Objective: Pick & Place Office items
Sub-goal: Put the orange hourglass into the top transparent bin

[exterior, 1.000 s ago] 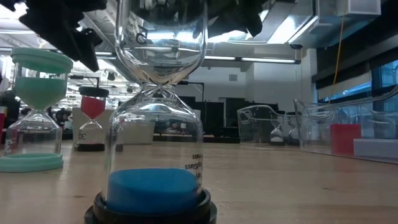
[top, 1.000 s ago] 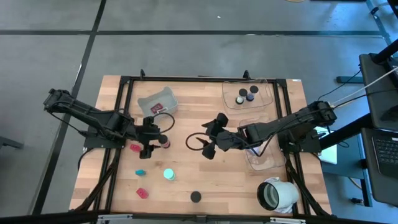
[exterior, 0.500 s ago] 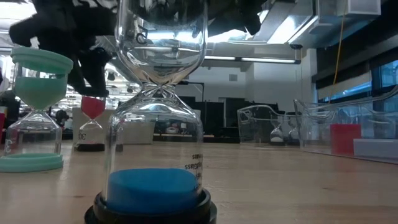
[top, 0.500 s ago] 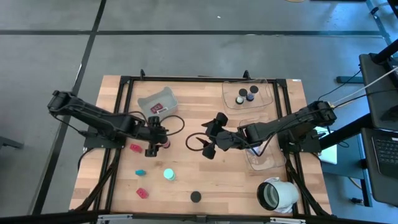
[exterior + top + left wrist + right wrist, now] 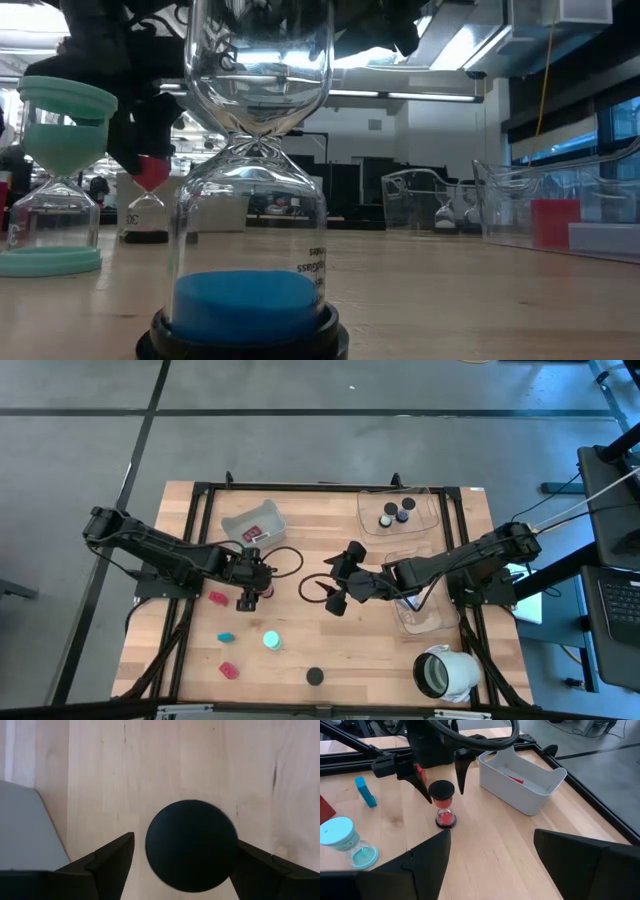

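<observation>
A small hourglass with red sand and black caps [image 5: 443, 805] stands upright on its lower cap, left of the table's middle [image 5: 266, 592]. My left gripper [image 5: 443, 794] is open and points steeply down over it. Its fingers stand on either side of the black top cap [image 5: 190, 845], with a gap showing beside one finger. My right gripper [image 5: 335, 582] hovers open over the table's middle, holding nothing. A teal hourglass [image 5: 271, 642] and a black-capped one with blue sand [image 5: 315, 676] stand nearer the front edge.
A grey tray [image 5: 252, 525] holding a red piece sits just behind the left gripper. Two clear trays [image 5: 400, 510] [image 5: 425, 608] lie at the right, the far one holding black caps. A white hollow cylinder [image 5: 445, 672] lies at the front right. Red blocks [image 5: 217, 598] and a teal bit [image 5: 227, 637] lie at the left.
My left gripper has moved toward the table's right edge and down, and now sits over the red hourglass with its fingers around the top cap. The hourglass has stayed in place. My right gripper has kept still.
</observation>
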Tool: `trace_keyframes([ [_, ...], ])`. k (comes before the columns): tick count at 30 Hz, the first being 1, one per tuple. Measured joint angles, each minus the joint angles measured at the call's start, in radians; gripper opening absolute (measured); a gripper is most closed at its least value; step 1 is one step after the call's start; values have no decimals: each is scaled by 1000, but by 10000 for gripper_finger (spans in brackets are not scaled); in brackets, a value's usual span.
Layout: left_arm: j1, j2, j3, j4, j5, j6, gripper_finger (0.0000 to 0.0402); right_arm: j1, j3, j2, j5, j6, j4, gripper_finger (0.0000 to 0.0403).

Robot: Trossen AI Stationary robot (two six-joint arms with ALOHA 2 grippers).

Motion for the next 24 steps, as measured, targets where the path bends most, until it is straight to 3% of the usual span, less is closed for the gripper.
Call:
trace_keyframes([
  [12, 0, 0, 2, 72, 50, -87, 212, 1, 0, 0, 4, 8, 0, 288],
  [16, 0, -9, 20, 71, 50, -164, 210, 1, 0, 0, 4, 8, 0, 288],
  [24, -21, -100, 119, 74, -127, -206, 210, 1, 0, 0, 38, 45, 0, 288],
])
